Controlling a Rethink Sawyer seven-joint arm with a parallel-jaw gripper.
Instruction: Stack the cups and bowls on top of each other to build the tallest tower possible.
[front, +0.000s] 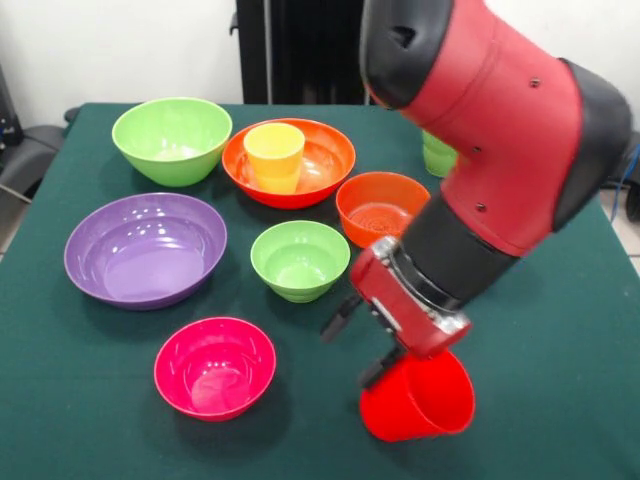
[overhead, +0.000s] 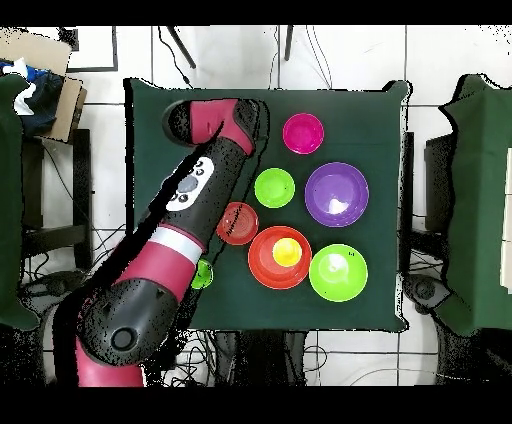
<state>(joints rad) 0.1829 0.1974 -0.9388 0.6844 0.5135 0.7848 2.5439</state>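
From the front camera I see my gripper (front: 372, 340) low over the near right part of the green table (front: 560, 330), with the red cup (front: 418, 398) tipped on its side directly under it, mouth facing right and toward me; one dark finger (front: 384, 366) touches the cup's base end while the other sticks out to the left, clear of it, so the claw is spread and pinching nothing. Left of the claw sits the small pink bowl (front: 215, 366), with the small green bowl (front: 300, 260) and small orange bowl (front: 382, 208) behind, all three holding nothing. The large purple bowl (front: 146, 249) and large green bowl (front: 172, 139) hold nothing too. The large orange bowl (front: 289, 162) holds the yellow cup (front: 274, 157), upright. A light green cup (front: 437, 154) shows behind the arm. From overhead, the arm (overhead: 185, 215) hides the red cup; the yellow cup (overhead: 287, 252) sits inside the large orange bowl (overhead: 266, 262).
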